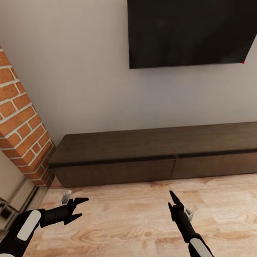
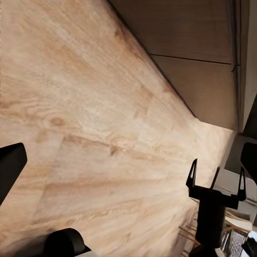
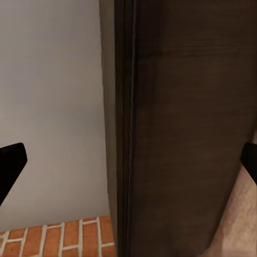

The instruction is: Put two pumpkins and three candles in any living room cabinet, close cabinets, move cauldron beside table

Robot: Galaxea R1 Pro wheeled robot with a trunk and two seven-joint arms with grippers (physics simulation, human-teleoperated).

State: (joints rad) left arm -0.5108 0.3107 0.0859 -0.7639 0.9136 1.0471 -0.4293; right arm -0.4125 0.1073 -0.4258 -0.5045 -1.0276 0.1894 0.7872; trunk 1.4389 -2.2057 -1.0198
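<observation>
The left gripper (image 1: 83,209) is hanging low over the wooden floor (image 1: 129,219) with its two dark fingers spread apart and nothing between them. The right gripper (image 1: 171,201) is pointing forward toward the cabinet (image 1: 155,142); in the head view its fingers are appearing close together, while in the right wrist view the two fingertips (image 3: 10,163) are sitting at opposite edges of the frame, so it is reading as released and empty. Both black forearms with white panels are reaching in from the bottom of the head view.

Beyond the grippers, the long low dark-brown cabinet is standing against the pale wall (image 1: 84,70), well apart from both grippers. Its two flat drawer fronts are lying flush and shut, and its top is bare. In the right wrist view the cabinet front (image 3: 182,134) is facing the camera, with wall and brick beside it; in the left wrist view its drawer fronts (image 2: 187,59) are running along the floor edge.

A red brick column (image 1: 18,119) is flanking the cabinet on the left side, with grey moulded trim (image 1: 11,195) at its foot. A dark screen (image 1: 191,27) is hanging on the wall above the cabinet.
</observation>
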